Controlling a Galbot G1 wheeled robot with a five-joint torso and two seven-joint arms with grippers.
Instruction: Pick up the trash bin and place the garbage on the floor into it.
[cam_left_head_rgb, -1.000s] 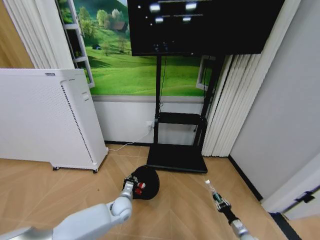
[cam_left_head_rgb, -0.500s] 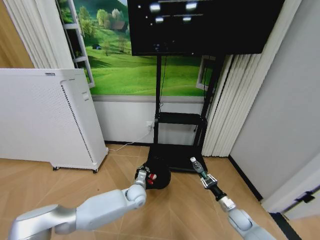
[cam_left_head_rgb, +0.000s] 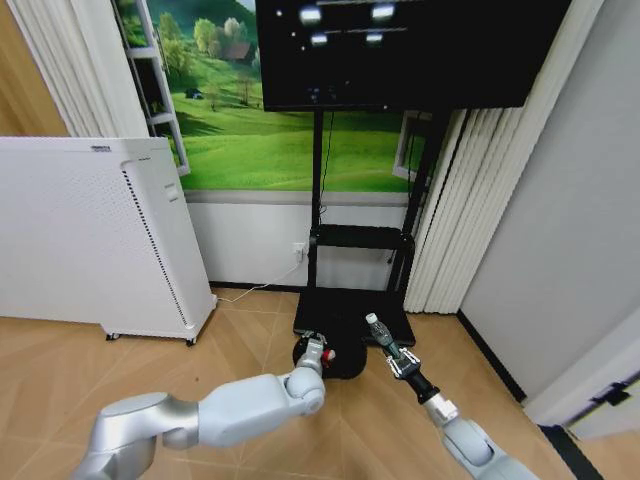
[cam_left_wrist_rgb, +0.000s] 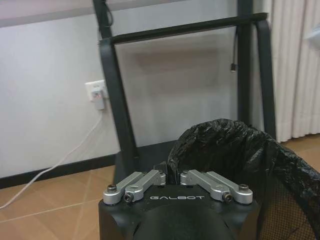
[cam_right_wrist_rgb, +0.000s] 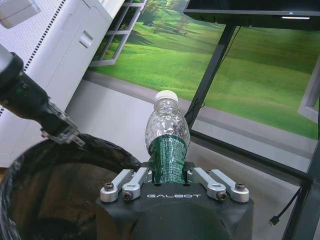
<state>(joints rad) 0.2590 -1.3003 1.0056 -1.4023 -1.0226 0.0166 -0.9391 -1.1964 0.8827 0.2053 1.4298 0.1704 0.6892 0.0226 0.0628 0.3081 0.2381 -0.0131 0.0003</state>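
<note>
With your left gripper (cam_left_wrist_rgb: 172, 178) pinching the trash bin (cam_left_wrist_rgb: 235, 150) rim, your right gripper (cam_right_wrist_rgb: 172, 176) clamps the bottle (cam_right_wrist_rgb: 167, 135); carry it over the opening.

The wooden parquet floor (cam_left_head_rgb: 90, 370) carries a white perforated appliance (cam_left_head_rgb: 90, 240) at far left and a black TV stand base (cam_left_head_rgb: 350, 318) centrally.

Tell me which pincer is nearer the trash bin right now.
Left. The left pincer grips the trash bin by its rim; the right pincer, holding the bottle, hangs just beside the bin.
</note>
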